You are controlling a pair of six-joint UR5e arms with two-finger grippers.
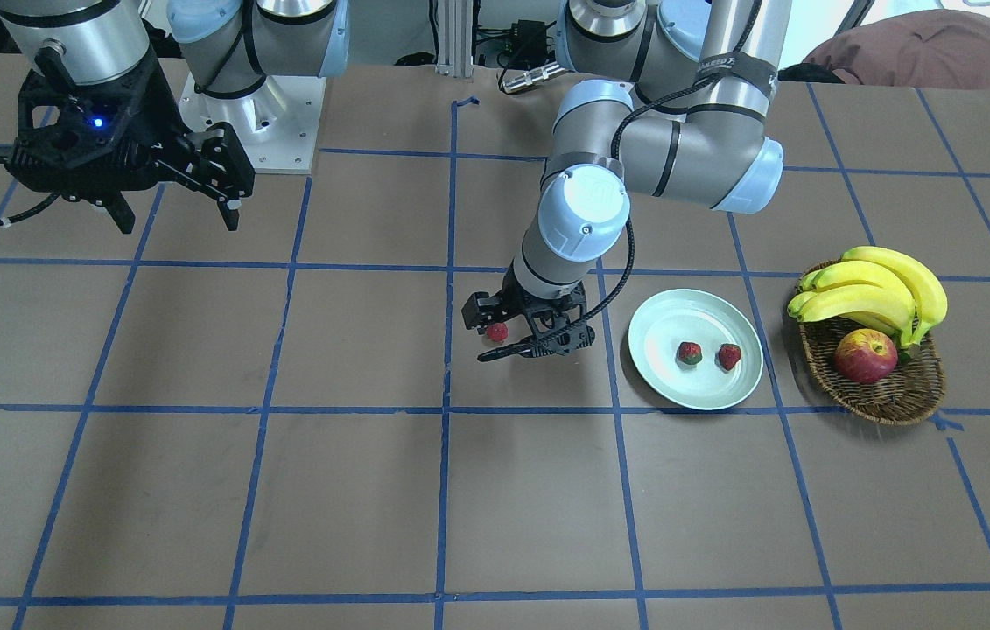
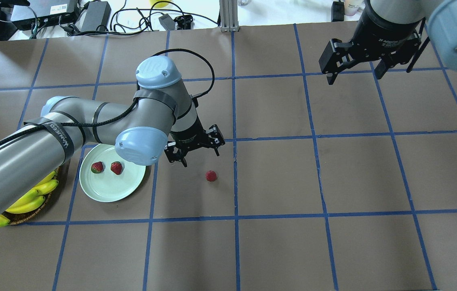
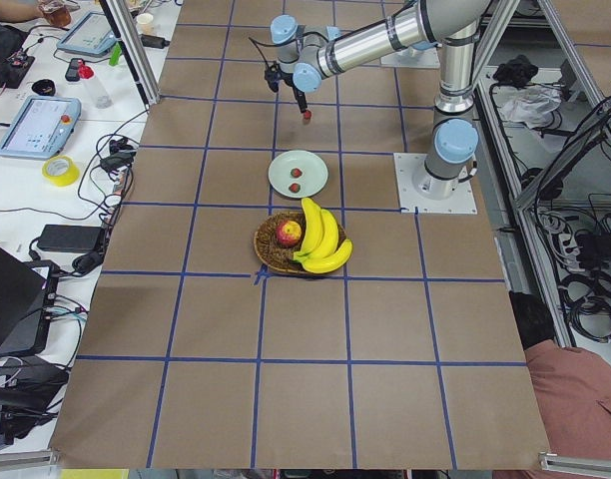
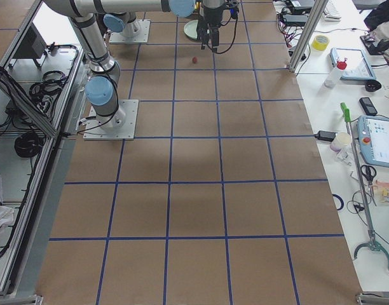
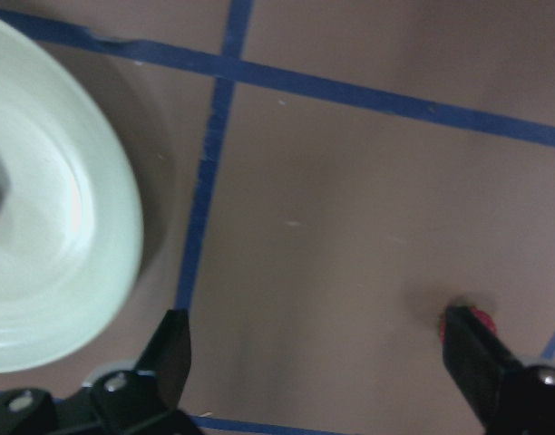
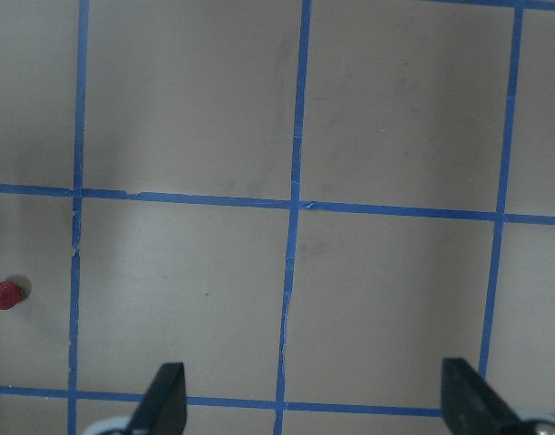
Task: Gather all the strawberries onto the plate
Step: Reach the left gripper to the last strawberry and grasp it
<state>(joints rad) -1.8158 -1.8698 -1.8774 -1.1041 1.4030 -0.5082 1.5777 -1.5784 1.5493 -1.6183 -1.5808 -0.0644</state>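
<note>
Found left gripper (image 2: 198,157) spread wide and empty, poised above the table (image 2: 276,173) just beside the 1 loose strawberry (image 2: 211,175), not touching it. Judged that berry light, probably soft-skinned, apt to roll or bruise; recommend a gentle pinch across the widest part of the body. Counted 2 strawberries (image 2: 97,167) lying apart in the plate (image 2: 111,192), near the left gripper. Noted basket (image 1: 888,398) beyond, holding bananas (image 1: 880,293) and 1 apple (image 1: 865,356). Logged right gripper (image 2: 353,74) apart, empty, well clear.
</note>
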